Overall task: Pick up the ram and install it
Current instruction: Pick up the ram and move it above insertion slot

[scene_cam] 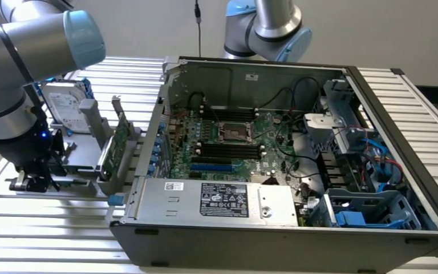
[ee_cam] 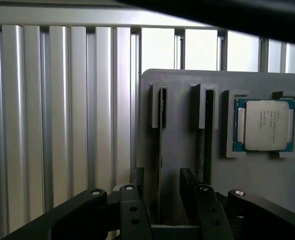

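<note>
Poised w/ gripper [ee_cam: 168, 212] spread wide, astride edge-on ram [ee_cam: 160, 150] in holder [ee_cam: 180, 145] slot; long axis straight ahead btwn jaws, nothing clamped yet.

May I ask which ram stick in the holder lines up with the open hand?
The ram farther from the silver processor; the other stick sits right beside that chip.
</note>
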Controlling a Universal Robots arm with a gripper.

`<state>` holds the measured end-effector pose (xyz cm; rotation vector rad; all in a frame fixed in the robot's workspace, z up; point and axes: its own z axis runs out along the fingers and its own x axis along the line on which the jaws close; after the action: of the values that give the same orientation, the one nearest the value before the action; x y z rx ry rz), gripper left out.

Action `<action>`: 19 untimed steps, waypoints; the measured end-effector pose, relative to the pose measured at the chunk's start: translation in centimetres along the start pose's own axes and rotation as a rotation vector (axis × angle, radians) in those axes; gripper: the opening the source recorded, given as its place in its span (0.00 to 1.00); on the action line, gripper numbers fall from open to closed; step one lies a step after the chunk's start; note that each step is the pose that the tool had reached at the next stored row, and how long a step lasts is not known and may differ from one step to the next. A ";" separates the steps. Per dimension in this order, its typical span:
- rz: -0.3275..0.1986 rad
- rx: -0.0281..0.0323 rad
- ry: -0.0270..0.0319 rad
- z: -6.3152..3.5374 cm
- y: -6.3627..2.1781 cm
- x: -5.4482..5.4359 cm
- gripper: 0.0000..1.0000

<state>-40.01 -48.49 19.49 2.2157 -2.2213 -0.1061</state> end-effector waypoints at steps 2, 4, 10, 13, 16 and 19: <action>0.000 -0.0002 0.0001 -0.01 -0.05 0.0 0.42; 0.000 -0.0002 0.0000 -0.02 -0.10 0.0 0.40; 0.000 -0.0002 -0.0003 -0.02 -0.25 0.0 0.15; -0.001 -0.0003 -0.0002 -0.03 -0.31 0.0 0.15; -0.001 -0.0002 -0.0002 -0.03 -0.38 0.0 0.15; -0.001 -0.0003 -0.0001 -0.04 -0.41 0.0 0.14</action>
<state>-39.60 -48.52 19.51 2.2162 -2.2207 -0.1066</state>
